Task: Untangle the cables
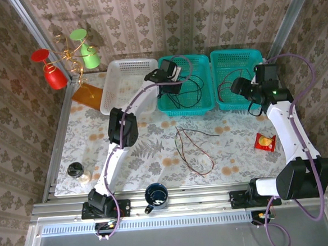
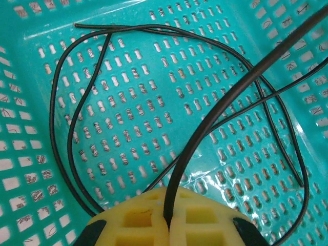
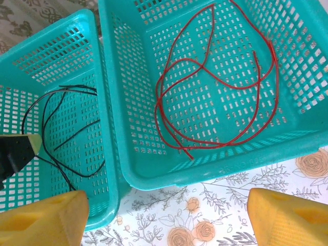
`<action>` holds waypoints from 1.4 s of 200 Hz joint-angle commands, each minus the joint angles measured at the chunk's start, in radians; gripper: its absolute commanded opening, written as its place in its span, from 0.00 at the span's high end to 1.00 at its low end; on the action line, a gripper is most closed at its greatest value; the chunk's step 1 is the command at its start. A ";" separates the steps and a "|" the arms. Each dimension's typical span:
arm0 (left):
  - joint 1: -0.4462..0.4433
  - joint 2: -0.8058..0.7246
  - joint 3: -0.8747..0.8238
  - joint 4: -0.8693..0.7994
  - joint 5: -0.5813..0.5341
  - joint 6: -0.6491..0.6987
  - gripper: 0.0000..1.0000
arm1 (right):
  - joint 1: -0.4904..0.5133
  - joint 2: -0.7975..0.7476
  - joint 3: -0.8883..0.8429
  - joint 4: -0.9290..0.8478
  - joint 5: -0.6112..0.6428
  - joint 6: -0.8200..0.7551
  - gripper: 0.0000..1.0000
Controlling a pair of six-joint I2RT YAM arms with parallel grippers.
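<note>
My left gripper is shut on a black cable that rises from between its yellow pads. The cable's loops lie on the floor of the middle teal basket. From above, the left gripper hovers over that basket's far left part. A red cable lies coiled in the right teal basket. My right gripper is open high up near the front of the right teal basket, holding nothing. A thin red cable and a black one lie crossed mid-table.
A white basket stands left of the teal ones. A gold wire stand with red and green cups is at the back left. A dark mug, a small jar and a red snack packet sit nearer the front.
</note>
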 commanded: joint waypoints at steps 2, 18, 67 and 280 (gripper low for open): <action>0.015 0.054 0.080 -0.079 0.035 -0.028 1.00 | 0.021 -0.029 0.007 -0.038 0.003 0.012 0.18; 0.013 0.065 0.092 -0.072 0.054 -0.022 1.00 | 0.031 -0.033 0.004 -0.040 0.005 0.012 0.18; -0.009 -0.011 0.083 -0.032 0.070 -0.006 0.51 | 0.041 -0.055 0.007 -0.052 0.021 0.008 0.18; -0.187 -1.046 -1.227 0.395 -0.034 -0.055 0.37 | 0.407 -0.247 -0.538 -0.073 0.110 0.301 0.31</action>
